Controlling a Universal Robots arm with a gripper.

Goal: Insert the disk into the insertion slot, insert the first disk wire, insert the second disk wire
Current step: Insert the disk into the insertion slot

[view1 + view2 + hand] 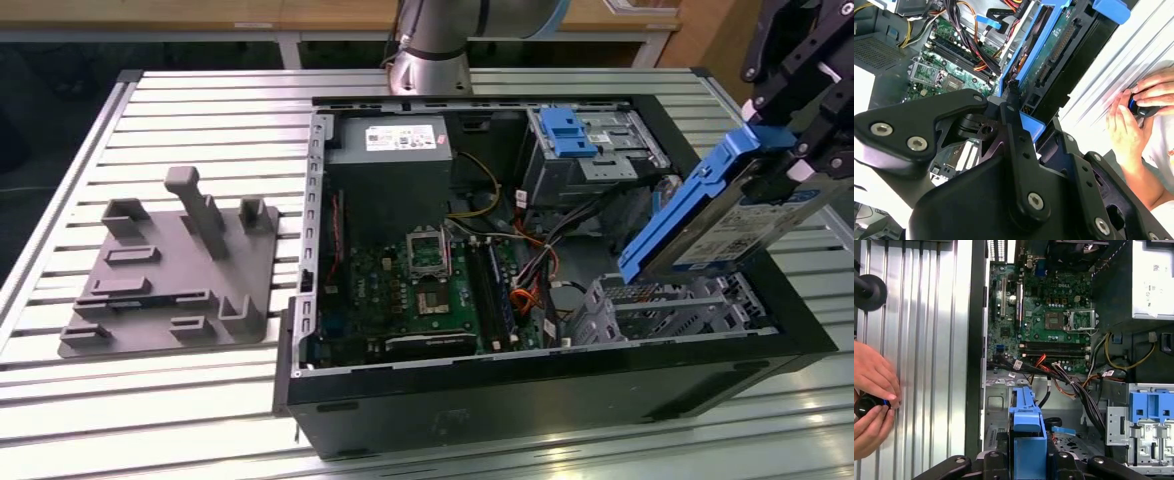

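Above the insertion slot (667, 306), the tilted disk (683, 208), white label (747, 233) outward, tight between the jaws

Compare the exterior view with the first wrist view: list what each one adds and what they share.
Exterior view adds: the grey fixture plate on the slatted table, at the exterior view's left, and the gripper holding the disk tilted in the air just above the insertion slot.
First wrist view adds: a person's hands around a small dark object, over the table beside the computer case.
Shared: the disk's blue carrier, the motherboard, the power supply and the taller cage with its blue latch.
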